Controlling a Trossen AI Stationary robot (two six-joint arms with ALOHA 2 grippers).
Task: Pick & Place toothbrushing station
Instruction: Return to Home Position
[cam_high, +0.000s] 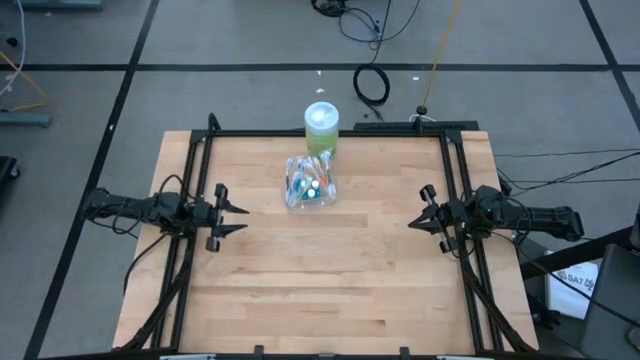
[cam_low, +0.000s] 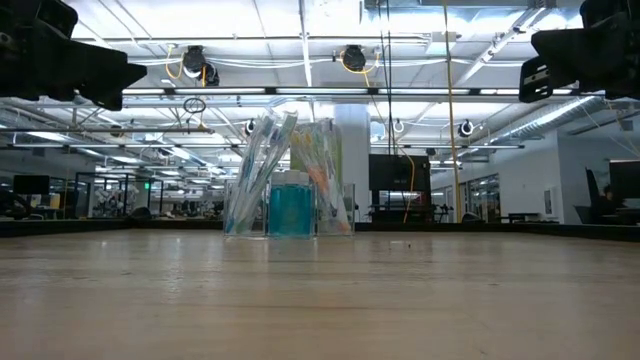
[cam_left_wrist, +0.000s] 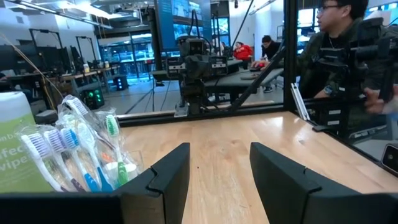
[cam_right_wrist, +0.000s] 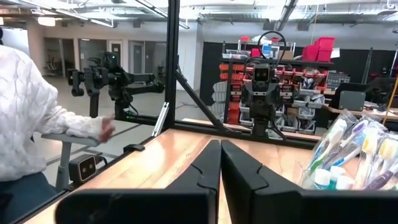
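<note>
Left end effector (cam_high: 238, 216) released, right end effector (cam_high: 418, 216) clenched, toothbrushing station (cam_high: 310, 186) between them, well apart.

Upright on table (cam_low: 320, 300) — clear cup (cam_low: 289, 205) holding toothbrushes (cam_low: 262, 160).

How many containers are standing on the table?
2: the clear cup of toothbrushes at the table's far middle, and the green pale-lidded container just behind it by the far edge. None seems hidden.

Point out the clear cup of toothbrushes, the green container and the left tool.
clear cup (cam_low: 290, 225): low view, front wall.
green container (cam_high: 321, 118): high view, pale lid.
left tool (cam_high: 246, 219): high view, midway between its open fingertips.
</note>
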